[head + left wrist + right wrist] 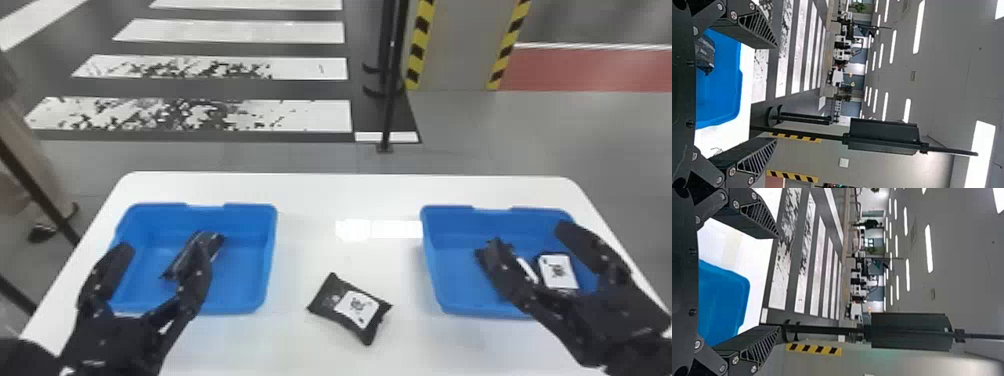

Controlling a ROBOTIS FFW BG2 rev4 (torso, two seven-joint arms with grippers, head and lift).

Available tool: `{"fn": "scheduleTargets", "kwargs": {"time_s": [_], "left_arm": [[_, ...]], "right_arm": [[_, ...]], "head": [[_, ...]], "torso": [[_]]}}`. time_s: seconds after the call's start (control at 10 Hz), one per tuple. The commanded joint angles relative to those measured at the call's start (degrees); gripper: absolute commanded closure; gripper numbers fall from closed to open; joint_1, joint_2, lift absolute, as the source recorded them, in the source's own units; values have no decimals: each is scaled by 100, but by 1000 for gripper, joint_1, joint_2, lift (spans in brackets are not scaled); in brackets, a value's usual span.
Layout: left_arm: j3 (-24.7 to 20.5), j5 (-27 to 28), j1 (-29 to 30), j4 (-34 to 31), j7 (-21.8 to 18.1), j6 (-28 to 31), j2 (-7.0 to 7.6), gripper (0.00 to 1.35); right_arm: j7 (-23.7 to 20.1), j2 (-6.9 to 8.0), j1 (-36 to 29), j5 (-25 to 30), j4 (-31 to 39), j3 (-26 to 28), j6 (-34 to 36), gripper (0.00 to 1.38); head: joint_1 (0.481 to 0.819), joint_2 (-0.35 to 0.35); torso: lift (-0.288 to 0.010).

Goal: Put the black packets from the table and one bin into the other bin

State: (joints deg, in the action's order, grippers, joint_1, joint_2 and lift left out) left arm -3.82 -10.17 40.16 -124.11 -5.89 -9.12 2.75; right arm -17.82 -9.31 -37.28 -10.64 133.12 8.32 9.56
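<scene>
- While two blue, open-topped plastic bins sit well apart at nine o'clock [267, 260] and three o'clock [435, 260] on the white, round-cornered desk [310, 200], a black, pillow-shaped packet with a white label [332, 305] lies between them, towards six o'clock.
- That packet rests flat on the desk, touching neither bin, its printed label set towards four o'clock.
- Inside the nine o'clock bin is a shiny black packet [182, 257], near the middle, its length slanting from seven towards one o'clock; a finger partly covers it in the head view.
- Inside the three o'clock bin, a white-labelled black packet [559, 272] lies towards that bin's own three o'clock; beside it, a strip of white shows past a finger, too covered to make out fully.
- From seven o'clock, the black two-fingered left claw [164, 247] reaches over the nine o'clock bin, fingers spread wide, gripping nothing.
- From five o'clock, the black two-fingered right claw [527, 240] reaches over the three o'clock bin, also wide open and empty.
- Beyond the desk, white floor stripes [300, 115] lie at eleven o'clock and a thin black post [390, 100] stands near twelve.
</scene>
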Motion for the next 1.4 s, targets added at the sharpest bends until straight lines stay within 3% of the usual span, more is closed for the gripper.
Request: {"fn": "scheduleTargets", "kwargs": {"time_s": [0.0,0.2,0.4,0.7,1.3], "left_arm": [[17,0,-22,1,-9,40,6,205],[28,-23,-36,1,-26,125,6,205],[28,-34,-64,1,-44,139,6,205],[51,-46,-107,15,-70,251,6,205],[85,-91,-177,86,-132,364,24,205]], "right_arm": [[-293,-133,536,47,-354,-295,380,206],[-776,-221,1169,390,-818,-581,801,205],[-996,-405,1787,698,-1268,-1141,1547,206],[-1523,-660,2954,584,-2660,-2158,1870,206],[-1787,-731,4192,744,-4080,-3403,2559,269]], "head": [[695,17],[695,77],[695,110],[695,177],[695,257]], "torso": [[-110],[-110],[-110],[-110],[-110]]}}
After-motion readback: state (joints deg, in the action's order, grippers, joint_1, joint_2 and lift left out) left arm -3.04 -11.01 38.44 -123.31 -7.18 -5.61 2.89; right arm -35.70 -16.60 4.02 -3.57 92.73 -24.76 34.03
